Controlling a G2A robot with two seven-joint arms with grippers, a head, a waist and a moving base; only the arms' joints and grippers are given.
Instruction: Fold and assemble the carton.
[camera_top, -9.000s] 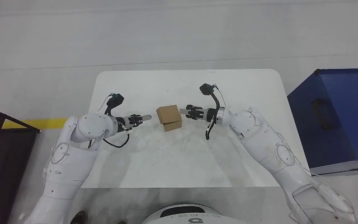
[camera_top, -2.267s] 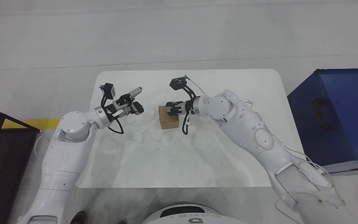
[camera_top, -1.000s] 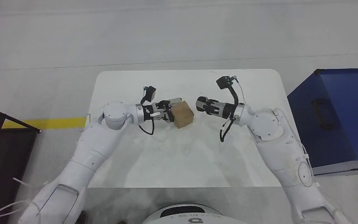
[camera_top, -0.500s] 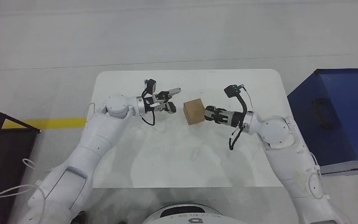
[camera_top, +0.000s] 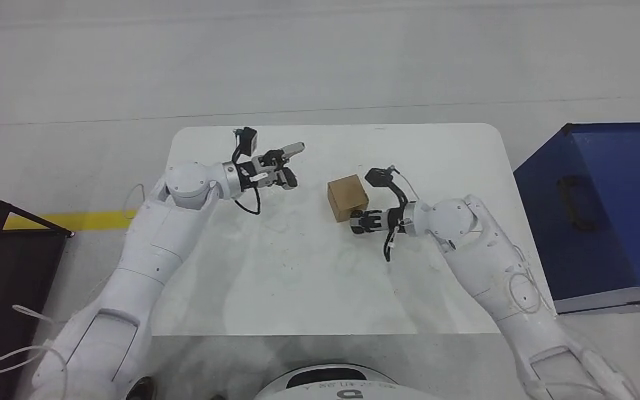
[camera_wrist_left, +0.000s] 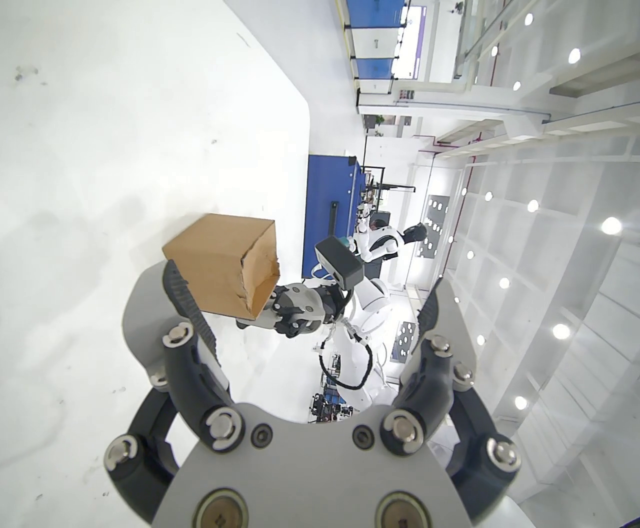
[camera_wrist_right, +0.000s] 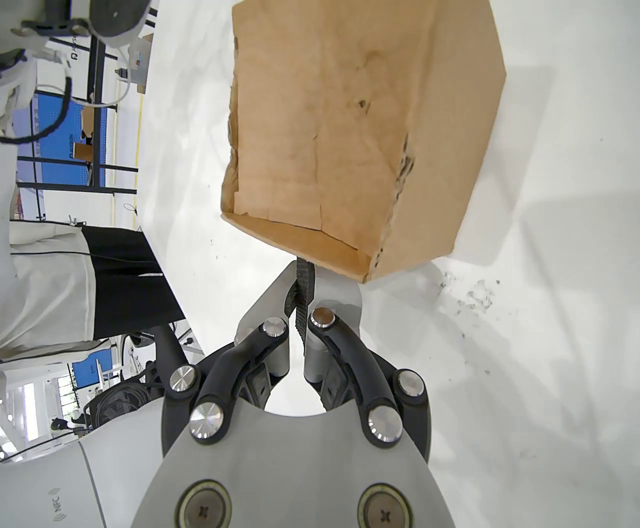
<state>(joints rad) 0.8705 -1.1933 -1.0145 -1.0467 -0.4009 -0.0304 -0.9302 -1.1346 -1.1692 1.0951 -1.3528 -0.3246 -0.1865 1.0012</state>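
Carton (camera_top: 347, 197) lies near the middle of the white table (camera_top: 250, 280). The right gripper (camera_wrist_right: 302, 282) has its fingers pressed together, tips touching the carton's lower edge; whether cardboard sits between them is hidden. The left gripper (camera_wrist_left: 305, 282) is spread wide, empty and apart from the carton. The right wrist view shows a frayed corner seam.

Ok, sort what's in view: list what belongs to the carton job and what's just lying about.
Job:
carton, standing on the table
right gripper, shut at the carton's edge
left gripper, open, apart from the carton

Lying about:
blue bin, on the floor beside the table
yellow line on the floor
black frame, on the floor
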